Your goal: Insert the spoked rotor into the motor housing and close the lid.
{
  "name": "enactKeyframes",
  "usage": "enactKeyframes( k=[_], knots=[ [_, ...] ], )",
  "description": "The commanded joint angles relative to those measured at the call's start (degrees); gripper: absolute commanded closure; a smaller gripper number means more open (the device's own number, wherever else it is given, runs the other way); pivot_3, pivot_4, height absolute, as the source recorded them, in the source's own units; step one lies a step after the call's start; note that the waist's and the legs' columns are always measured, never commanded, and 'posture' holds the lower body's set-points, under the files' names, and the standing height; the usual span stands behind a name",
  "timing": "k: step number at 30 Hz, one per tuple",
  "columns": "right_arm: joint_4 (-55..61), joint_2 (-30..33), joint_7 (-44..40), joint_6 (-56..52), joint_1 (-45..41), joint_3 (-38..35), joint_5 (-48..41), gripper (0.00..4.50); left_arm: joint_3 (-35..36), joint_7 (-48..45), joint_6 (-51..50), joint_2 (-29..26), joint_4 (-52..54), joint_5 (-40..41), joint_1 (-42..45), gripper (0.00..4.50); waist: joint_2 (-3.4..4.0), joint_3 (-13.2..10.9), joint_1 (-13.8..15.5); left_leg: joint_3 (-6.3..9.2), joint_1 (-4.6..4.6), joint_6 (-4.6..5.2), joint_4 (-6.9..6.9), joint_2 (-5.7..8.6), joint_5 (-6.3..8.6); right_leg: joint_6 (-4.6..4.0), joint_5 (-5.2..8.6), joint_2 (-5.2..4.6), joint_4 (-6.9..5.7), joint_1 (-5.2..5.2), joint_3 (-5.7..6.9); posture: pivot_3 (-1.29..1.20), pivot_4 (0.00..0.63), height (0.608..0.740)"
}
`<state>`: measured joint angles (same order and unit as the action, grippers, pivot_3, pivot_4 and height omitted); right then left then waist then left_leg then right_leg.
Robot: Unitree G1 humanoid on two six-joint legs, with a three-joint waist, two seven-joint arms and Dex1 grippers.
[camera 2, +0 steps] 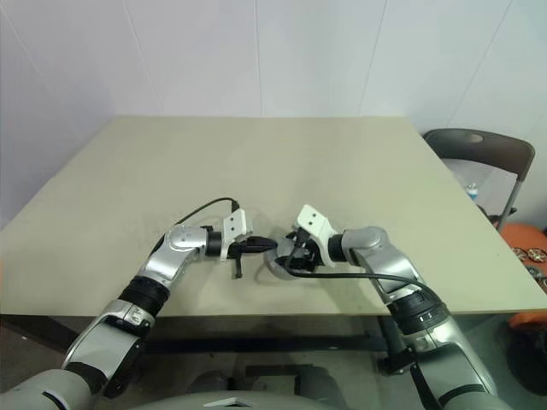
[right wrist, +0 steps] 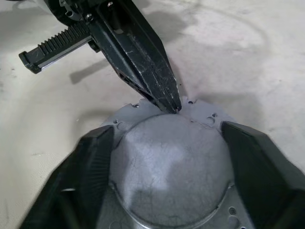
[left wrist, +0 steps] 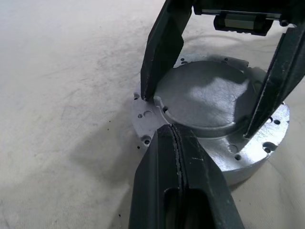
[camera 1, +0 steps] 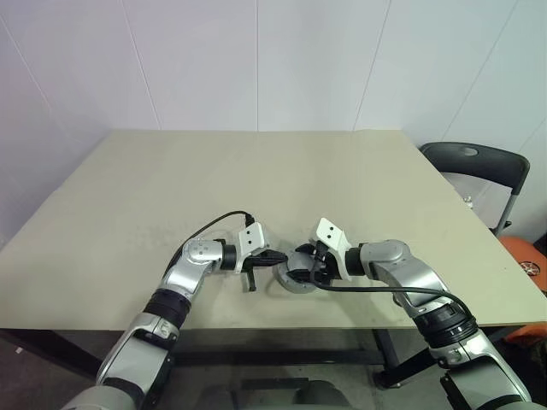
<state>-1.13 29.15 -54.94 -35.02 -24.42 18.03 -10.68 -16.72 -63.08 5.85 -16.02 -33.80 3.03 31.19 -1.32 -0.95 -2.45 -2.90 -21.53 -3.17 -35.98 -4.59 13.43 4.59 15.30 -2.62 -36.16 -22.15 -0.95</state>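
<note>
In the head views, the light grey round metal motor housing (camera 1: pixel 299 278), lid on, is seen near the front edge of the beige table (camera 1: pixel 256 171); a dark chair (camera 1: pixel 479 166) stands by white walls. In the left wrist view, the left gripper (left wrist: pixel 177 143) is pressed together at the rim. In the right wrist view, the right gripper (right wrist: pixel 167 157) is spread astride the lid (right wrist: pixel 171 167); an uneven push could tilt it or slide the housing.

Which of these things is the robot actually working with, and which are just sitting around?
In use:
- grey round motor housing with its lid on
- left gripper, fingers shut, tip at the lid's edge
- right gripper, fingers spread either side of the lid

Just there:
- table
- black chair
- orange thing beside the chair
</note>
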Motion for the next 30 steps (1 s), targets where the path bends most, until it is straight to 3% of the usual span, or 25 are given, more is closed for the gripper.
enactKeyframes(
  k=[1, 9, 17, 24, 25, 27, 30],
  knots=[
    [1.8, 0.31, -2.2, -2.76, 0.88, -0.12, -2.41, 0.02, -4.25, -1.4, -2.27, -0.89, -2.91, -4.23, -2.52, 4.5, -0.01, 0.01, -0.02, 0.0, 0.0, 0.0, 0.01, 0.0, 0.0, 0.0, 0.0, 0.0, 0.01, 0.0, 0.0, 0.0, 0.0, 0.74],
    [-1.78, -1.98, 1.24, -2.03, -1.47, -4.69, -3.04, 0.02, -4.54, -1.78, -2.45, -0.74, -2.24, -4.08, -2.77, 4.5, 0.03, -0.02, 0.03, -0.02, -0.01, 0.01, 0.11, 0.0, 0.0, 0.0, 0.01, 0.0, 0.07, -0.04, 0.0, 0.0, 0.0, 0.74],
    [-5.69, 3.04, -3.13, -3.19, -2.61, -10.79, -6.93, 0.02, -2.97, -2.4, -2.82, 0.05, -0.09, -1.44, -2.8, 4.5, 0.11, -0.09, 0.15, -0.03, -0.24, 0.04, 0.1, 0.04, 0.01, -0.01, 0.0, -0.05, 0.15, -0.18, 0.0, 0.0, 0.0, 0.74],
    [-5.3, 6.0, -7.85, -12.97, -1.36, -15.04, -14.79, 0.02, -2.77, -3.89, -4.06, 0.7, 2.41, 0.05, -3.23, 4.5, 0.18, -0.08, 0.42, 0.03, -0.85, 0.23, 0.06, 0.07, -0.08, -0.2, -0.12, -0.02, 0.1, -0.5, 0.01, 0.0, 0.0, 0.74],
    [-5.3, 6.26, -8.21, -15.27, -1.29, -15.53, -16.11, 0.02, -2.74, -3.97, -4.06, 0.75, 2.47, 0.06, -3.25, 4.5, 0.12, -0.03, 0.73, -0.27, -0.85, 0.25, -0.02, -0.03, -0.02, -0.23, -0.12, 0.02, 0.08, -1.1, -0.22, 0.0, 0.0, 0.74],
    [-5.44, 6.78, -8.58, -18.97, -1.15, -16.02, -18.02, 0.02, -2.71, -4.04, -4.14, 0.81, 2.67, 0.08, -3.33, 4.5, 0.04, 0.05, 1.6, -2.53, -0.82, 0.26, 0.19, -0.6, 0.2, -0.71, -0.42, 0.22, -0.2, -2.48, -1.79, 0.0, 0.0, 0.74],
    [-5.08, 7.53, -9.14, -22.42, -0.08, -15.31, -19.36, 0.02, -2.69, -4.26, -4.18, 0.9, 2.95, 0.03, -3.49, 4.5, 0.0, 0.05, 1.71, -4.91, -0.58, 0.65, 0.14, -1.09, 0.67, -1.5, -0.91, 0.84, -0.11, -3.51, -3.9, 0.0, 0.0, 0.74]
  ],
)
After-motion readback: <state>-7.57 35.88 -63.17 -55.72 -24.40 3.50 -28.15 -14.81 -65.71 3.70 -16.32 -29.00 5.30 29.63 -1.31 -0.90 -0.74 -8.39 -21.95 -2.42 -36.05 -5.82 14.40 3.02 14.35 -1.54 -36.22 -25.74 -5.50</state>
